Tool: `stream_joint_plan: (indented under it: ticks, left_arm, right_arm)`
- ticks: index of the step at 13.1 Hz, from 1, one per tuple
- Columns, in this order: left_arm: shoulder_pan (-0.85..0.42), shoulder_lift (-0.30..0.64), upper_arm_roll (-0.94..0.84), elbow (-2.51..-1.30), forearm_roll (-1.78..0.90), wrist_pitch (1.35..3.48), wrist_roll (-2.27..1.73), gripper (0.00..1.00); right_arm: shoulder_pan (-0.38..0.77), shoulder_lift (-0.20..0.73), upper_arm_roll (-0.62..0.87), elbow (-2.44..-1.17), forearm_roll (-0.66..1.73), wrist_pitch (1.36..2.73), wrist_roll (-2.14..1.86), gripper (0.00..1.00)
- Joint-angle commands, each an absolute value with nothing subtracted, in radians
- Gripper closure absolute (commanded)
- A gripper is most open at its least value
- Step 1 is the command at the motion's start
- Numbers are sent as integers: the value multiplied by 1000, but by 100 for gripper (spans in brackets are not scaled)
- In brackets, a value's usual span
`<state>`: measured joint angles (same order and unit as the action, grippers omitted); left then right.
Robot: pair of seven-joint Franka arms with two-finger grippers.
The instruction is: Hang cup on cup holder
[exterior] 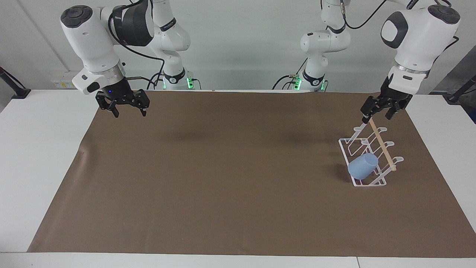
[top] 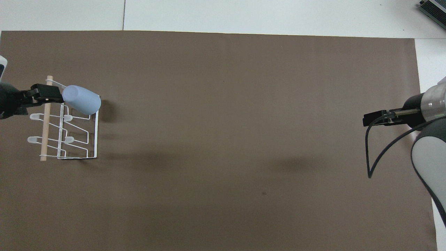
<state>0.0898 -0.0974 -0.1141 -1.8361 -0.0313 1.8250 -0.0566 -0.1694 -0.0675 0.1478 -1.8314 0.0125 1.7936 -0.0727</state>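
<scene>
The light-blue cup [exterior: 362,166] hangs tilted on a prong of the white wire cup holder [exterior: 383,149], at the holder's end farther from the robots. It also shows in the overhead view [top: 82,100], on the holder [top: 94,136]. My left gripper [exterior: 377,114] is open and empty, raised in the air over the holder's wooden dowel, apart from the cup; in the overhead view [top: 45,94] it shows beside the cup. My right gripper [exterior: 128,111] is open and empty and waits in the air over the right arm's end of the table; it also shows in the overhead view [top: 369,119].
A brown mat [exterior: 223,167] covers most of the white table [exterior: 37,149]. The cup holder stands on the mat near the left arm's end.
</scene>
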Motion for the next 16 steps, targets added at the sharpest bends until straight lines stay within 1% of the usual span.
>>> stream_joint_plan:
  ticks: [1,3,4,7,10,16]
  left_arm:
    - [101,-104,-124,-1774,-41,1676,121,0]
    - [100,-51,-132,-1636,-29,1553,126,0]
    - [94,-37,-135,-1596,-22,1508,124,0]
    - [81,-40,-137,-1594,-6,1494,104,0]
    - [97,-51,-132,-1608,-20,1554,81,0]
    - [81,-60,-135,-1615,-38,1580,51,0]
  right_arm:
    - [-175,-72,155,-1833,2,1799,-64,0]
    - [-175,-72,155,-1833,2,1799,-64,0]
    - [-176,-72,155,-1833,2,1799,-64,0]
    - [-175,-72,153,-1833,2,1799,-64,0]
    - [-175,-72,155,-1833,2,1799,-64,0]
    - [-176,-72,155,-1833,2,1799,-64,0]
